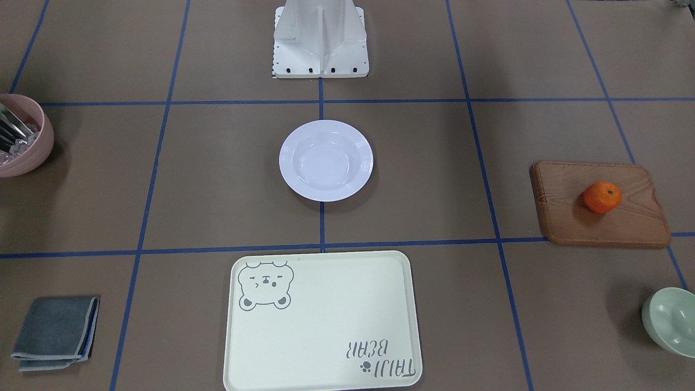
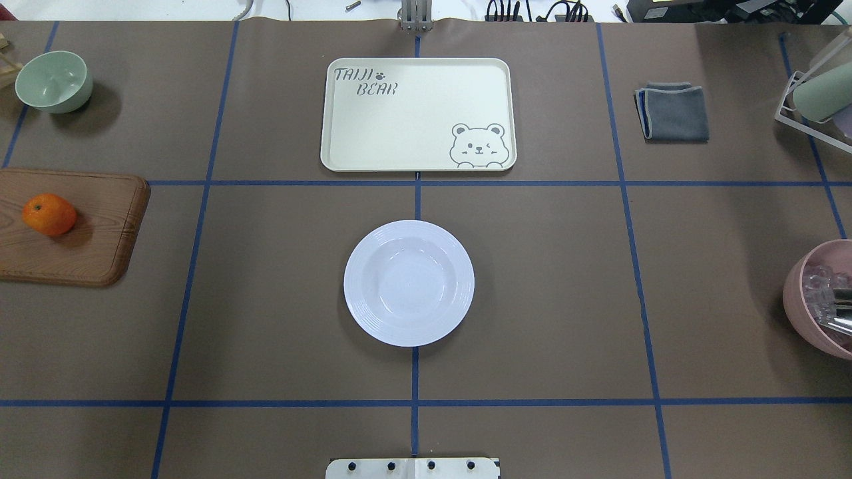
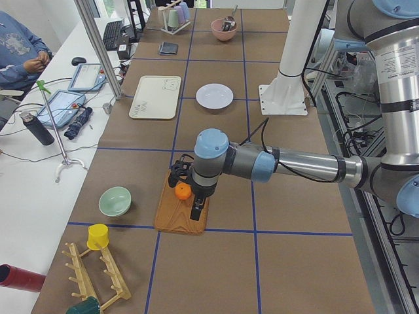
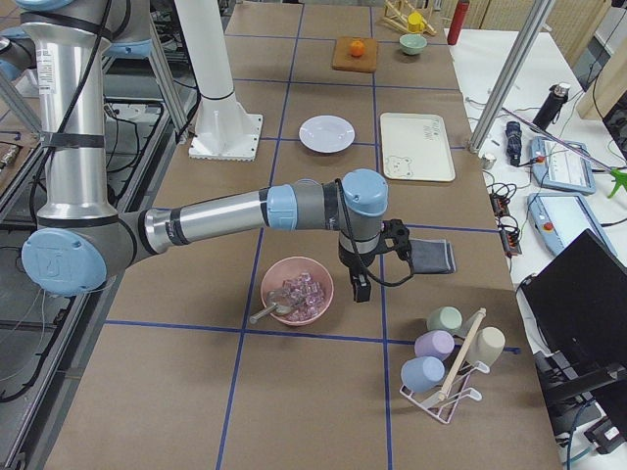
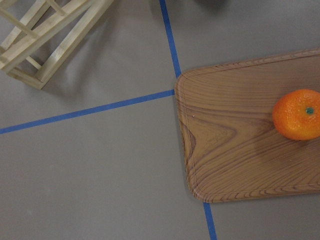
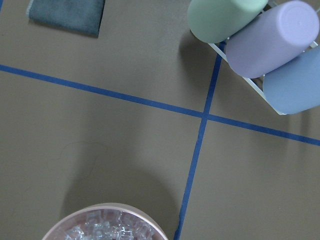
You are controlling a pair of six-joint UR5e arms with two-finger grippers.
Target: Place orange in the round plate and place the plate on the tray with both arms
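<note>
The orange (image 1: 602, 196) lies on a brown wooden board (image 1: 600, 225) at the table's left end, also in the left wrist view as the orange (image 5: 297, 114). The white round plate (image 2: 409, 283) stands empty at the table's middle. Beyond it lies the empty cream tray (image 2: 416, 113) with the bear drawing. My left gripper (image 3: 178, 178) hangs just over the orange, seen only in the exterior left view, so I cannot tell its state. My right gripper (image 4: 397, 238) hovers between the pink bowl and the grey cloth, seen only in the exterior right view; its state cannot be told.
A pale green bowl (image 2: 53, 80) sits beyond the board. A pink bowl (image 2: 822, 299) with ice and utensils stands at the right end, a folded grey cloth (image 2: 672, 111) beyond it. A cup rack (image 6: 260, 40) and a wooden rack (image 5: 45, 35) occupy the table's ends.
</note>
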